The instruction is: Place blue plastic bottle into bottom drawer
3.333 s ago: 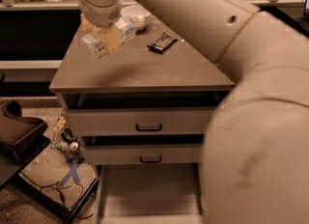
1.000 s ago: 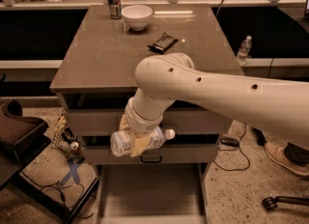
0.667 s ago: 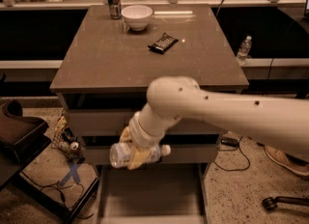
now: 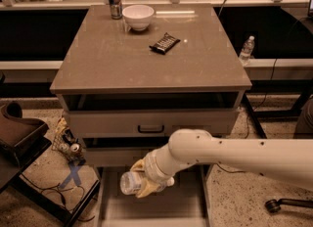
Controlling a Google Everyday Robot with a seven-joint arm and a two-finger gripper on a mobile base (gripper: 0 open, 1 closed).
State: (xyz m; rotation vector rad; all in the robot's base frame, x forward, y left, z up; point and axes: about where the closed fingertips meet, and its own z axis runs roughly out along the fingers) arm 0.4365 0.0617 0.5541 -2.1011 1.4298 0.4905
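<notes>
My gripper [image 4: 142, 182] is shut on the blue plastic bottle [image 4: 129, 183], a pale translucent bottle held lying sideways. It hangs low in front of the grey cabinet, just above the left part of the bottom drawer [image 4: 110, 210], which is pulled open with a smooth grey floor. My white arm [image 4: 230, 151] reaches in from the right and covers part of the middle drawer's front. The bottle's right end sticks out past the gripper.
On the cabinet top [image 4: 98, 55] stand a white bowl [image 4: 138, 16], a blue-silver can [image 4: 115, 0] and a dark snack wrapper [image 4: 164, 43]. A small clear water bottle [image 4: 246, 49] sits on a ledge at right. A dark chair [image 4: 19, 135] and cables lie on the floor at left.
My arm has carried the bottle from the cabinet top down past the upper drawers. It now hangs lower, just over the open bottom drawer.
</notes>
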